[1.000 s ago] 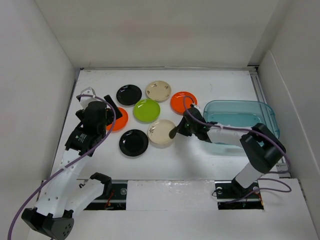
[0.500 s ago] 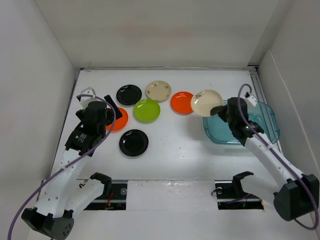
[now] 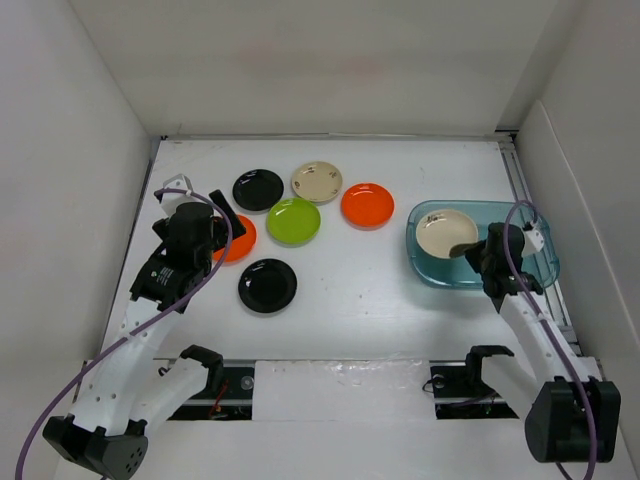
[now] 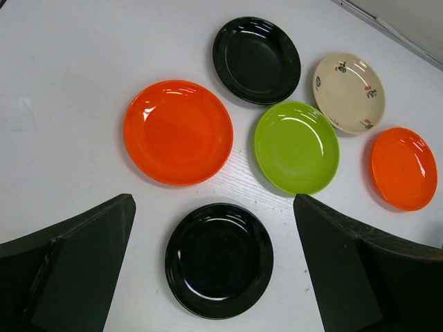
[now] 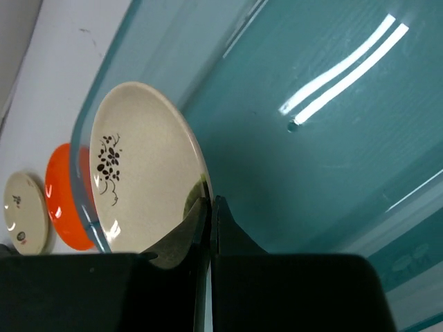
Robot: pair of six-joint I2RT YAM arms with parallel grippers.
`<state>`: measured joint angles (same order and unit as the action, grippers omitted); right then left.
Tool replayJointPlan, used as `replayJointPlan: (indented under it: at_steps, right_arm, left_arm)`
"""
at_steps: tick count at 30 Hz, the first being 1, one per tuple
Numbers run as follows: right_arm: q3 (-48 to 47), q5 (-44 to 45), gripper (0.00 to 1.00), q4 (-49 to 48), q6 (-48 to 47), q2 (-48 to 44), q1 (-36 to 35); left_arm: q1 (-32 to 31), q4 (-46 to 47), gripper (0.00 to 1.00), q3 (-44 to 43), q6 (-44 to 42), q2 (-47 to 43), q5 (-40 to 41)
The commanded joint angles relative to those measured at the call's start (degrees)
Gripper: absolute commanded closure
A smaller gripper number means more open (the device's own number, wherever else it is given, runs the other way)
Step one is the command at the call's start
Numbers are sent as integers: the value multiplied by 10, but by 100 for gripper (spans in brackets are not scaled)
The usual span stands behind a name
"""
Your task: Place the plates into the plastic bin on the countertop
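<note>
a cream plate [image 5: 135, 166] is pinched at its rim by the right claw [image 5: 210, 207] inside the plastic bin [image 5: 311, 159]. if released before being laid flat, it could be left leaning on the wall. the left claw [image 4: 214, 204] is spread wide above the other plates [image 4: 296, 146] on the surface [image 4: 62, 83].

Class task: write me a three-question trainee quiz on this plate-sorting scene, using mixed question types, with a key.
1. True or false: the right hand is shut on a cream plate in the plastic bin.
2. How many plates lie on the countertop?
3. Which plate lies nearest the bin: A black, B lime green, C orange?
Key: 1 true; 2 six; 3 C, the orange plate.
</note>
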<state>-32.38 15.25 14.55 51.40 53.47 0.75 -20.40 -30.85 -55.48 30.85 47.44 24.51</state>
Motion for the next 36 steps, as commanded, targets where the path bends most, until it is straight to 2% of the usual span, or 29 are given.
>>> replayJointPlan:
  at_steps: [1, 3, 5, 7, 8, 9, 13, 15, 16, 18, 20, 24, 26, 27, 29, 30, 33, 34, 36]
  right_arm:
    - [36, -23, 100, -62, 10, -28, 5]
    - [43, -29, 95, -67, 10, -28, 5]
    - [43, -29, 86, -67, 10, -15, 5]
    - [43, -35, 72, -67, 10, -5, 5]
    - [43, -44, 58, -67, 10, -5, 5]
    - [37, -44, 33, -67, 10, -5, 5]
    - [24, -57, 21, -46, 15, -45, 5]
    - [6, -46, 15, -28, 15, -66, -23]
    - [-3, -29, 2, -21, 15, -87, -41]
    - [-26, 23, 0, -1, 10, -94, -101]
    - [-61, 24, 0, 3, -15, -94, -144]
    - [-83, -104, 0, -94, -85, -35, -249]
    - [-122, -92, 0, -105, -103, 12, -335]
    - [-139, -74, 0, -105, -115, 71, -362]
    - [-195, -94, 0, -105, -132, 142, -412]
    - [-213, -115, 0, -115, -139, 218, -421]
    - [-275, -180, 1, -144, -139, 331, -447]
    - [-286, -191, 4, -153, -133, 394, -453]
    - [-309, -225, 6, -186, -127, 443, -472]
  left_arm:
    - [3, 19, 0, 1, -7, -8, 0]
    - [3, 19, 0, 1, -7, -8, 0]
    - [3, 19, 0, 1, -7, -8, 0]
    - [3, 19, 0, 1, -7, -8, 0]
    - [3, 19, 0, 1, -7, -8, -5]
    - [3, 19, 0, 1, -7, -8, -5]
    - [3, 19, 0, 1, -7, -8, -5]
    - [3, 19, 0, 1, -7, -8, -5]
    - [3, 19, 0, 1, -7, -8, -5]
    - [3, 19, 0, 1, -7, -2, -5]
    - [3, 19, 0, 1, -7, 3, -5]
    - [3, 19, 0, 1, 2, 14, 1]
    - [3, 14, 0, 1, 7, 21, -5]
    - [3, 14, 0, 1, 7, 27, -10]
    - [3, 14, 0, -4, 7, 41, -16]
    - [3, 9, 0, -4, 7, 41, -16]
    - [3, 9, 0, -4, 7, 54, -10]
    - [3, 9, 0, -4, 7, 54, -10]
    - [3, 9, 0, -4, 7, 54, -10]
